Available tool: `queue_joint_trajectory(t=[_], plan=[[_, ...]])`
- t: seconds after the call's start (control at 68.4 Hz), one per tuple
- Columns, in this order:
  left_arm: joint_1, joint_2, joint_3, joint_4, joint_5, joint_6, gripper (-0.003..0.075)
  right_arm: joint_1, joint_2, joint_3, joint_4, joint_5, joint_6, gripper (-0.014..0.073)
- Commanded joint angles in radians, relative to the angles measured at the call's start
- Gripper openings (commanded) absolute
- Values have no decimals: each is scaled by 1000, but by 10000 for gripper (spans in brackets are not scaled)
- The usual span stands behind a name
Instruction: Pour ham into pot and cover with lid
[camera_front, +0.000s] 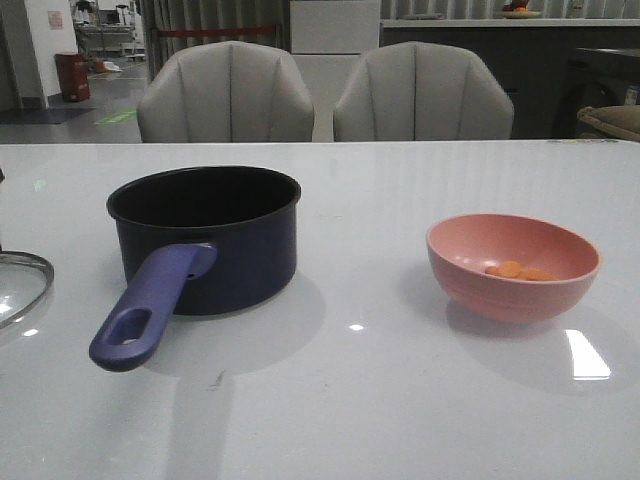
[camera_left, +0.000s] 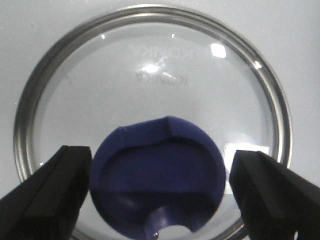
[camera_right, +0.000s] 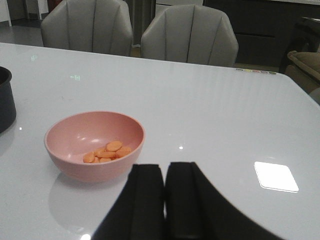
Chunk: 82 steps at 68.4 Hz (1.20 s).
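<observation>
The dark navy pot (camera_front: 205, 238) stands left of centre on the white table, its purple-blue handle (camera_front: 145, 310) pointing toward me. Orange ham pieces (camera_front: 518, 271) (camera_right: 106, 152) lie in a pink bowl (camera_front: 513, 266) (camera_right: 94, 145) on the right. The glass lid (camera_left: 150, 100) lies flat on the table; only its rim (camera_front: 22, 283) shows at the front view's left edge. My left gripper (camera_left: 161, 172) hangs open over the lid, a finger on each side of the dark blue knob (camera_left: 157, 180), not touching it. My right gripper (camera_right: 164, 172) is shut and empty, beside the bowl.
Two grey chairs (camera_front: 225, 95) (camera_front: 423, 95) stand behind the table's far edge. The pot's side (camera_right: 6, 100) shows at the edge of the right wrist view. Bright light patches (camera_front: 587, 355) reflect off the glossy tabletop.
</observation>
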Motion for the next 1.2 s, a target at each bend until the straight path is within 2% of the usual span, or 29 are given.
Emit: queue_joint_trajectory(t=[0.0,0.205,0.336,0.57,0.891,1.183], plan=[[-4,-134,-33,-14,-12,-1,582,-3,-20,-4,-8,-77,0,169],[-21,-349,45,-12,-88,-1,582,-3,-20,-4,-8,-77,0,169],[-57,-550,172,-12,-215,0,582,-3,-19,-4,-8,-77,0,169],[-118,-851,379,-26,-347,0,582,-3,-19,-4,-8,-77,0,169],[-222,-1300,643,-48,-450,0,582,-3,-19,-4,-8,-77,0,169],[-303,-1613,811,-57,-453,0,582,-3,-19,-4,-8,-78,0,169]])
